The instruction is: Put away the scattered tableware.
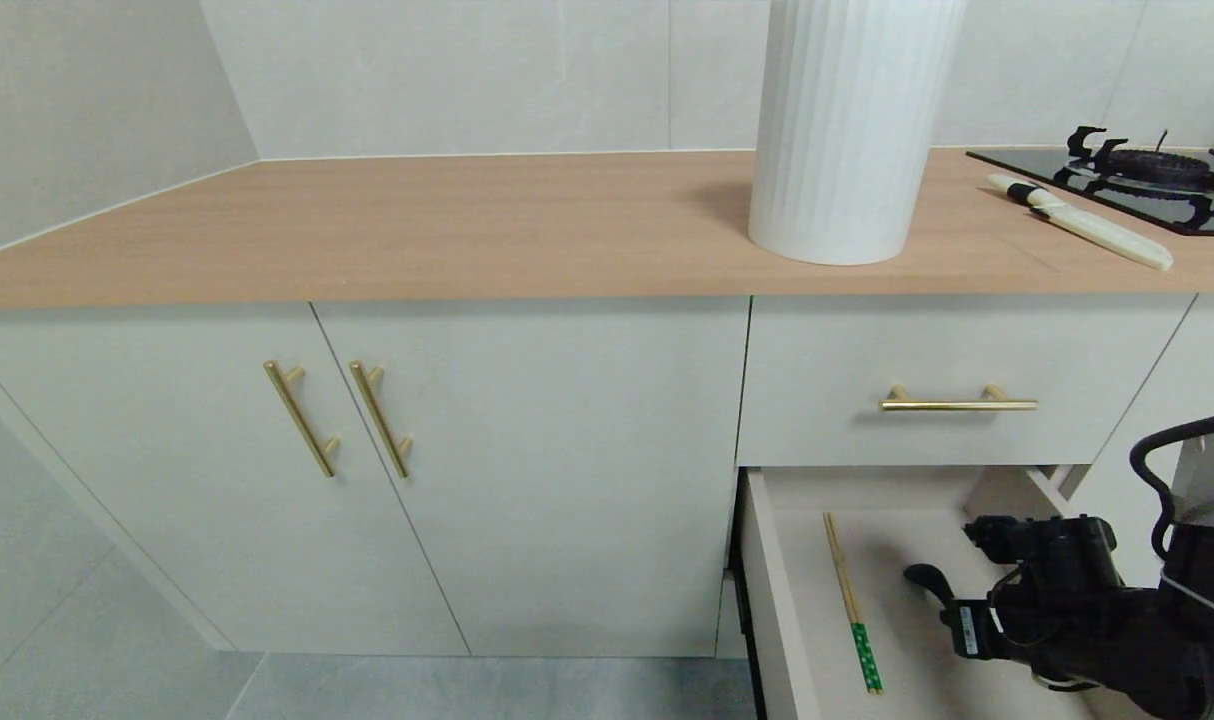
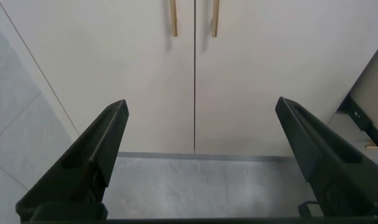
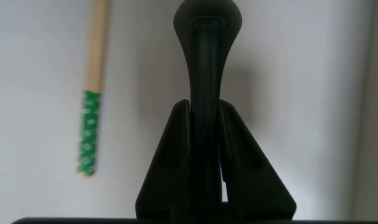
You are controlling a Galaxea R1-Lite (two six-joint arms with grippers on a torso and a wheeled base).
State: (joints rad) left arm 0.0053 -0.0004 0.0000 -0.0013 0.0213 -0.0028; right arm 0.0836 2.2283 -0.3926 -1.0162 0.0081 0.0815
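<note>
A pair of wooden chopsticks [image 1: 852, 615] with green ends [image 3: 89, 134] lies on the floor of the open lower drawer [image 1: 767, 580]. Just to their right, over the drawer, my right gripper [image 1: 967, 625] is shut on a black utensil [image 1: 925, 580] whose rounded end sticks out past the fingers [image 3: 207, 37]. A cream-handled knife [image 1: 1077, 220] lies on the wooden counter near the stove. My left gripper [image 2: 201, 109] is open and holds nothing, low in front of the cabinet doors [image 2: 195, 74].
A tall white ribbed vase [image 1: 847, 130] stands on the counter above the drawers. A black stove [image 1: 1157, 170] sits at the far right. The upper drawer with its gold handle [image 1: 957, 404] is closed, overhanging the open one. Grey floor tiles [image 2: 195, 186] lie below the cabinet.
</note>
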